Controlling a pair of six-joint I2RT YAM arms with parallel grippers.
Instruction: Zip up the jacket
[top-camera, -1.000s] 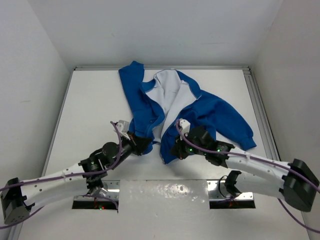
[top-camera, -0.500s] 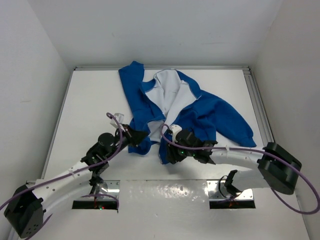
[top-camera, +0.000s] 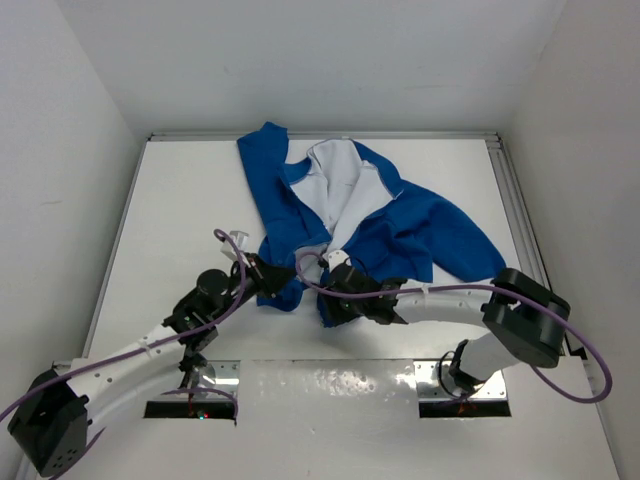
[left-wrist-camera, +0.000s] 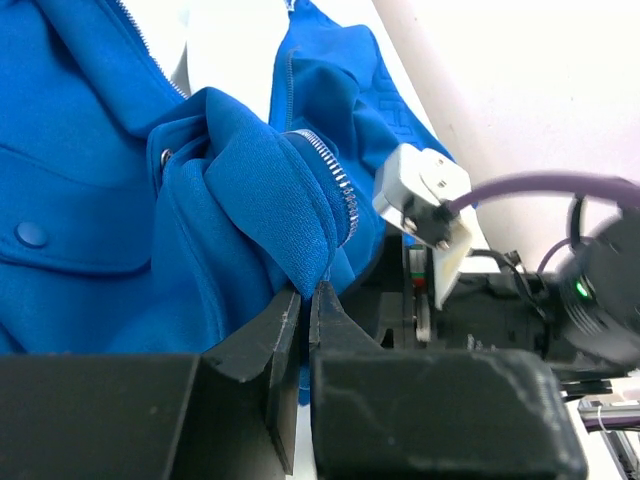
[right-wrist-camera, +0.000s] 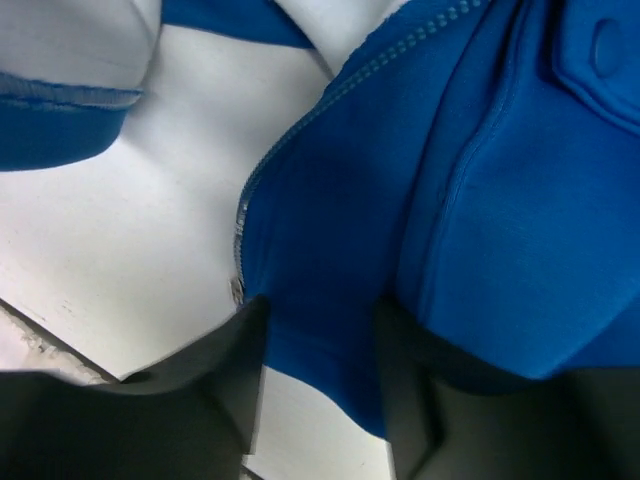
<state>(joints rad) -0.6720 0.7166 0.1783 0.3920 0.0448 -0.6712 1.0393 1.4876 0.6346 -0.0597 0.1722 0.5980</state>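
Observation:
The blue jacket (top-camera: 400, 225) lies open on the white table, its white lining (top-camera: 340, 185) facing up. My left gripper (top-camera: 278, 275) is shut on the bunched lower edge of the jacket's left front. In the left wrist view the jaws (left-wrist-camera: 305, 295) pinch a fold of blue fabric just below the zipper teeth (left-wrist-camera: 335, 175). My right gripper (top-camera: 328, 305) is at the lower corner of the right front, close to the left gripper. In the right wrist view it (right-wrist-camera: 320, 340) is open, its fingers (right-wrist-camera: 235, 350) straddling the blue hem beside the zipper edge (right-wrist-camera: 300, 130).
White walls enclose the table (top-camera: 180, 200), and a metal rail (top-camera: 515, 210) runs along its right side. The right arm's wrist camera (left-wrist-camera: 425, 195) sits very near the left jaws. Metal mounting plates (top-camera: 330, 385) line the near edge.
The right gripper has opened and let go of the right hem while it lowered and turned beside the left gripper. The left gripper, still shut on the fabric, shifted slightly down and left.

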